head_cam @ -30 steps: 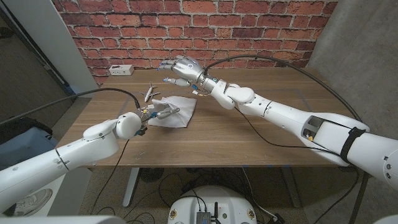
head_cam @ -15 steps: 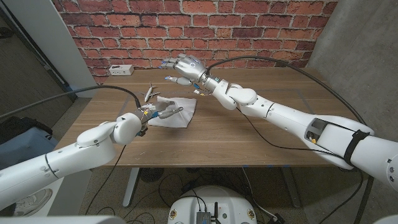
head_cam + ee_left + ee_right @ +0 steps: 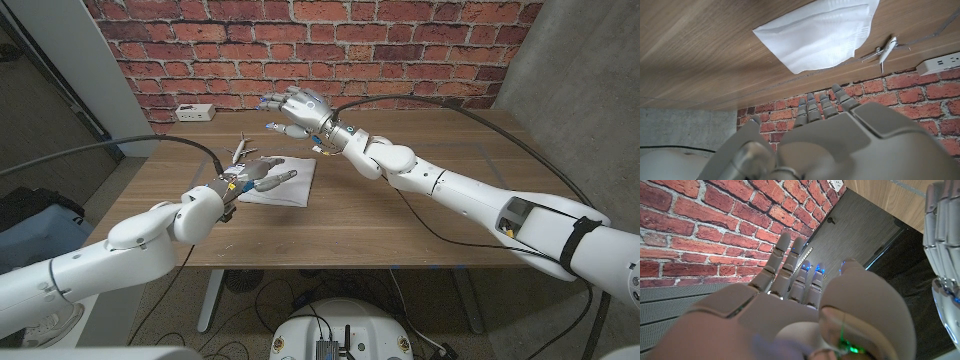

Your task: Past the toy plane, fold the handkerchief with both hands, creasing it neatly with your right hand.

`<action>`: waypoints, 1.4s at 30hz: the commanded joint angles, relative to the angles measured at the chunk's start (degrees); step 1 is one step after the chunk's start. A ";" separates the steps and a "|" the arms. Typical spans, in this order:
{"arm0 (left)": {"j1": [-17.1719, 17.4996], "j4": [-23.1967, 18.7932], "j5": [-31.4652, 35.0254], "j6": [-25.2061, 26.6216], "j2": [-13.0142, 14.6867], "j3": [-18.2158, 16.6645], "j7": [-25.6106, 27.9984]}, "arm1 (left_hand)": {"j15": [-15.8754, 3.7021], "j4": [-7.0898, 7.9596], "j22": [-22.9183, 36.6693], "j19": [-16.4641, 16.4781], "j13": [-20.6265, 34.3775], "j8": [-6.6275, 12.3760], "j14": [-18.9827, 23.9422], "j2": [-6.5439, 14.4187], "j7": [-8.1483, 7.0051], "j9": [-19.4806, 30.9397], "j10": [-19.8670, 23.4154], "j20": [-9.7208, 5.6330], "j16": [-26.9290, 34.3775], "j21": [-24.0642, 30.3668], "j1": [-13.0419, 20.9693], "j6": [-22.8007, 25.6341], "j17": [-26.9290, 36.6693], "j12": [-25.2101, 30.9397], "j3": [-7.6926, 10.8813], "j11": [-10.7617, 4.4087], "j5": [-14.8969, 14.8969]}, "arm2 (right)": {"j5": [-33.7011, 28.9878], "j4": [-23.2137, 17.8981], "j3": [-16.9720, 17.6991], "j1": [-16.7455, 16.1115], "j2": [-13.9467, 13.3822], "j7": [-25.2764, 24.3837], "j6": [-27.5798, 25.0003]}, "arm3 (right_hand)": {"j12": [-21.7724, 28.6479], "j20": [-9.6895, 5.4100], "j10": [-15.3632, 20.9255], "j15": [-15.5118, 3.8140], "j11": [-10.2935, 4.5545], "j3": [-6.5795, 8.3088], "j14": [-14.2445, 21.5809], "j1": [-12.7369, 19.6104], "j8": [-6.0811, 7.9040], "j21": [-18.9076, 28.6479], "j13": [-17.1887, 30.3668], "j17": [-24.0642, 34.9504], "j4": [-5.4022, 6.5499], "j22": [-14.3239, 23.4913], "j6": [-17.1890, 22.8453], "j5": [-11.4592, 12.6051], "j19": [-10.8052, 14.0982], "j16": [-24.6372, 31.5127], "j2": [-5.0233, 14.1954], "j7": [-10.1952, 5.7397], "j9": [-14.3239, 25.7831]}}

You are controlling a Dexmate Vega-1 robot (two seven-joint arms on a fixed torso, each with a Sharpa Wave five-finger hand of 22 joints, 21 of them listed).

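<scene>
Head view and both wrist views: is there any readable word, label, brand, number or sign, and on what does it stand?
None can be read.
Toy plane: any markings too small to read.
White power strip: no legible print.
Yellow patch on the right arm: too blurred to read.
Handkerchief: plain white, no text.

Head view looks down over the wooden table toward the brick wall. Left wrist view, inverted, looks along its hand at table and wall. Right wrist view faces the wall close.
</scene>
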 commanded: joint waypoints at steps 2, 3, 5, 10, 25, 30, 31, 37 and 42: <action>5.70 -1.24 -1.95 -2.28 1.21 -5.05 4.31 | 0.01 -0.34 0.13 0.15 0.07 0.06 0.56 0.01 -0.07 0.12 0.19 0.54 0.46 -0.10 0.51 0.40 -0.03 0.44 0.02 0.03 0.24 | 0.07 -4.04 2.33 -2.92 -0.90 1.78 -2.52 | 0.44 0.14 0.41 -8.04 0.02 0.50 0.12 -0.55 0.33 -0.32 0.01 0.14 0.00 0.08 -0.03 0.31 0.49 -0.07 -0.01 0.47 0.18; 6.18 -0.91 -2.28 -2.90 1.09 -5.55 4.98 | 0.01 -0.35 0.14 0.32 0.07 0.01 0.81 0.03 -0.25 0.12 0.14 0.98 0.52 -0.08 0.54 0.39 -0.02 0.39 0.01 0.02 0.24 | 0.64 -4.19 2.73 -3.23 -0.85 1.88 -2.64 | 0.45 0.17 0.44 -8.08 0.12 0.49 0.13 -0.60 0.34 -0.33 0.00 0.14 0.00 0.08 -0.02 0.30 0.51 -0.08 -0.03 0.51 0.18; 7.25 -0.15 -3.09 -4.40 0.78 -6.67 6.44 | 0.11 -0.37 0.15 0.59 0.07 -0.03 0.91 0.09 -0.52 0.13 0.05 1.45 0.51 -0.05 0.57 0.44 -0.02 0.32 0.02 0.02 0.25 | 1.76 -4.36 3.51 -3.83 -0.75 1.94 -2.85 | 0.45 0.16 0.42 -7.98 0.12 0.53 0.09 -0.63 0.38 -0.36 -0.02 0.13 -0.04 0.08 0.05 0.31 0.54 -0.12 -0.04 0.47 0.17; 9.68 2.49 -5.20 -9.00 -0.63 -9.39 9.91 | 0.05 -0.41 0.19 1.00 0.08 -0.05 1.31 0.40 -0.91 0.14 -0.16 1.88 0.54 -0.02 0.71 0.68 -0.01 0.17 0.16 -0.07 0.27 | 5.97 -4.43 5.79 -5.52 -0.11 2.58 -3.47 | 0.64 0.22 0.92 -7.74 0.42 0.61 0.07 -0.88 0.69 -0.54 -0.11 0.24 -0.13 0.08 0.78 0.30 0.49 -0.10 -0.06 0.61 0.13; 10.68 9.60 -8.42 -19.37 -5.84 -12.16 12.29 | 0.22 -0.53 0.29 1.41 0.08 -0.18 1.50 1.76 -1.16 0.17 -1.02 1.73 0.35 -0.16 1.33 0.97 -0.01 -0.26 0.90 -0.13 0.31 | 17.61 -5.00 11.46 -10.05 1.14 0.30 -2.73 | 0.95 0.65 1.96 -7.37 0.73 1.31 -0.03 -0.68 1.24 -1.05 -0.31 0.49 -0.86 0.12 2.53 0.37 0.10 -0.06 0.24 1.77 0.04; 10.46 11.03 -9.11 -21.78 -7.45 -12.53 12.48 | 0.16 -0.57 0.30 1.43 0.08 -0.25 1.54 2.00 -1.40 0.17 -1.05 1.70 0.32 -0.22 1.47 0.91 -0.01 -0.29 1.05 -0.06 0.30 | 21.56 -5.16 13.07 -11.47 1.49 -0.12 -1.66 | 0.98 0.87 2.14 -7.00 0.89 1.58 0.07 -0.49 1.35 -1.20 -0.36 0.50 -1.15 0.13 2.96 0.43 -0.03 -0.04 0.30 2.07 0.02; 10.33 11.44 -9.35 -22.36 -7.82 -12.55 12.46 | 0.15 -0.58 0.31 1.44 0.09 -0.26 1.61 2.06 -1.40 0.17 -1.05 1.73 0.34 -0.24 1.51 0.91 -0.01 -0.29 1.10 0.03 0.30 | 22.50 -5.10 13.42 -11.78 1.58 -0.23 -1.27 | 0.98 0.90 2.17 -6.98 0.89 1.73 0.11 -0.28 1.37 -1.22 -0.37 0.50 -1.34 0.13 3.07 0.47 -0.01 -0.03 0.33 2.19 0.02; 9.15 13.50 -10.07 -24.99 -10.00 -12.09 12.40 | 0.15 -0.64 0.33 1.48 0.09 -0.30 1.78 2.34 -1.40 0.18 -0.95 1.71 0.33 -0.32 1.69 0.96 -0.01 -0.27 1.29 -0.07 0.27 | 26.67 -5.14 14.87 -13.30 1.95 -0.22 0.23 | 1.04 1.06 2.55 -6.75 1.46 2.49 -0.03 0.37 1.47 -1.58 -0.46 0.67 -2.09 0.15 3.73 0.71 -0.53 0.02 0.70 2.72 -0.02; 8.43 15.08 -11.43 -27.05 -11.48 -12.05 11.98 | 0.15 -0.68 0.35 1.53 0.09 -0.33 1.92 2.49 -1.39 0.18 -0.86 1.68 0.34 -0.36 1.81 0.98 -0.01 -0.24 1.41 -0.07 0.24 | 30.12 -5.61 16.21 -14.90 2.20 -0.10 1.11 | 1.11 1.26 2.86 -6.44 1.63 2.97 -0.01 0.71 1.55 -1.73 -0.52 0.65 -2.47 0.16 4.18 0.89 -0.67 -0.02 0.88 2.95 -0.03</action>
